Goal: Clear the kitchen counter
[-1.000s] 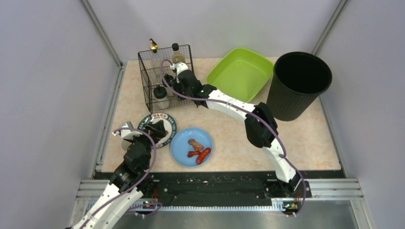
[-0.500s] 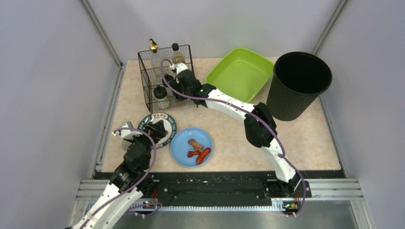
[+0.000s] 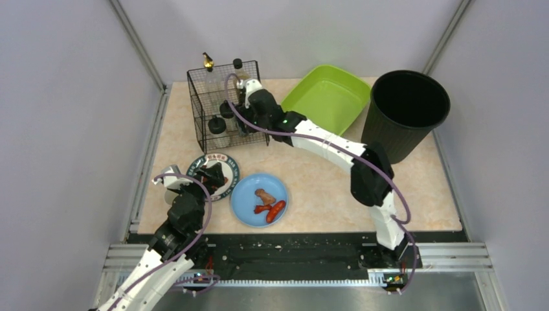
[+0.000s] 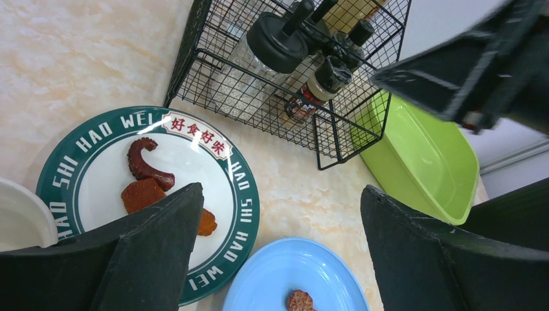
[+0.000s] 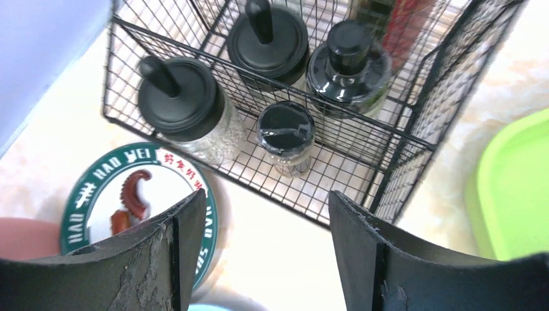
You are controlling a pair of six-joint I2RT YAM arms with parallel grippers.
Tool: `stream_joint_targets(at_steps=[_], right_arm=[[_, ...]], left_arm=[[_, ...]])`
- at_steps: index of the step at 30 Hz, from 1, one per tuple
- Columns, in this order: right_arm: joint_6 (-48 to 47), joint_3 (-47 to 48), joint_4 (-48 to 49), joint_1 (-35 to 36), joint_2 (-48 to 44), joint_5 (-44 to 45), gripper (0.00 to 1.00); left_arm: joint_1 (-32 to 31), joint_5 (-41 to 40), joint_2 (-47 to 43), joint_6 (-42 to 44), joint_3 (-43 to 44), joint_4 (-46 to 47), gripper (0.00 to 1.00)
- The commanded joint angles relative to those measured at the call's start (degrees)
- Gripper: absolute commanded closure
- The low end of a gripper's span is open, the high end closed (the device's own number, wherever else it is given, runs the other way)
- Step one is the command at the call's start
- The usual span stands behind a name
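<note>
The beige marbled kitchen counter point(image 3: 311, 170) carries a green-rimmed plate point(image 3: 229, 170) with dark red food pieces and a blue plate point(image 3: 245, 201) with sausages. My left gripper point(image 3: 211, 176) hovers open and empty over the green-rimmed plate point(image 4: 243, 194); the left wrist view shows its jaws point(image 4: 280, 189) wide apart, with the blue plate point(image 4: 285, 275) below. My right gripper point(image 3: 241, 118) is open and empty above the front of the black wire basket point(image 3: 202, 133). In the right wrist view point(image 5: 267, 194) it is over a small black-capped jar point(image 5: 285, 133) in the basket point(image 5: 388, 129).
Several bottles and jars stand in the wire basket at the back left. A lime-green basin point(image 3: 324, 98) sits at the back middle, and a tall black bin point(image 3: 404, 113) at the back right. A black rail runs along the near edge.
My right gripper has risen and drawn back from inside the basket, and a small black-capped jar now stands where it was. The left arm has not moved.
</note>
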Motion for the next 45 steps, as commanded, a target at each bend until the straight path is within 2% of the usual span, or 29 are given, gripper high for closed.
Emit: stream_joint_targets(at_steps=[1,6,12,19,29,35,45], right_arm=[[-1.9,-7.2,6.7,1.4,-15.0,2.2,0.32],[-1.7,-21.9,11.4,1.8,-25.9,3.5,0.32],[-1.6,-33.6,10.6,1.9,-35.2,3.9,0.32],[-1.4,-41.9,6.7,2.1,-42.1,3.2,0.32],[-0.1,-52.8,6.1,2.3,-50.6,1.2,0.32],[1.8,-56.6,3.9,2.8,-53.5,-0.5,0.32],[5.7,-65.4,8.8,3.6,-55.6,-9.5,0.32]], left_arm=[[-0.1,-0.4,0.4,0.2,-0.2,2.5,0.05],[-0.2,-0.3,0.6,0.1,-0.2,2.7,0.05],[-0.2,0.4,0.8,-0.1,-0.2,2.8,0.05],[-0.2,0.2,0.3,0.0,-0.1,2.5,0.05],[-0.2,-0.1,0.5,0.0,-0.3,2.7,0.05],[-0.1,0.9,2.0,-0.3,-0.4,3.4,0.05],[-0.2,7.0,3.2,3.0,-0.8,7.0,0.05]])
